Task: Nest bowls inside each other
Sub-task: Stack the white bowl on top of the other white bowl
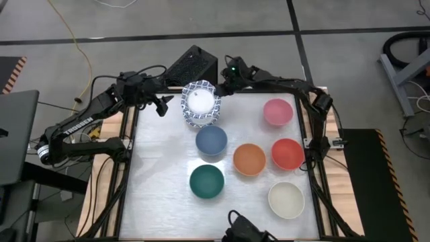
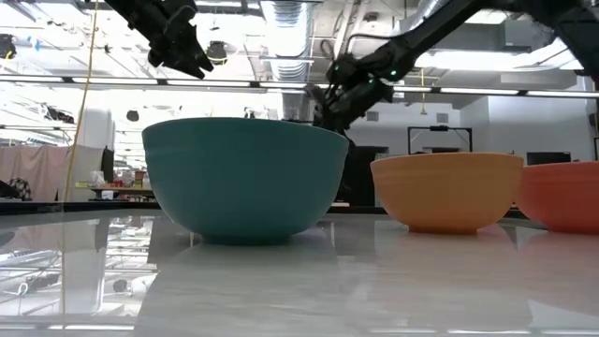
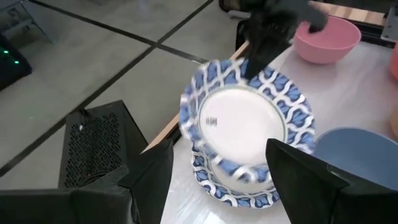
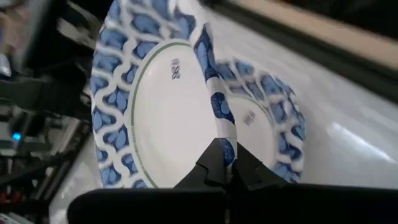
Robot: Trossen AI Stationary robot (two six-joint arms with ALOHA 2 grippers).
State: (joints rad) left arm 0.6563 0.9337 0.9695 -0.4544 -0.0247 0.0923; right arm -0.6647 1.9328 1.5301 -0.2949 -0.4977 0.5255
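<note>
Right gripper (image 4: 227,163) pinching rim of tilted patterned bowl (image 4: 158,99), directly above patterned stack (image 4: 264,134) on desk (image 1: 161,168). Left gripper (image 3: 221,171) wide, beside. Risk: thin rim grip slipping, bowl landing crooked.

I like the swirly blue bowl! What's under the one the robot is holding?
Under the tilted patterned bowl, pinched at its rim by the right gripper, sits another patterned bowl. Whether more bowls hide beneath cannot be seen.
</note>
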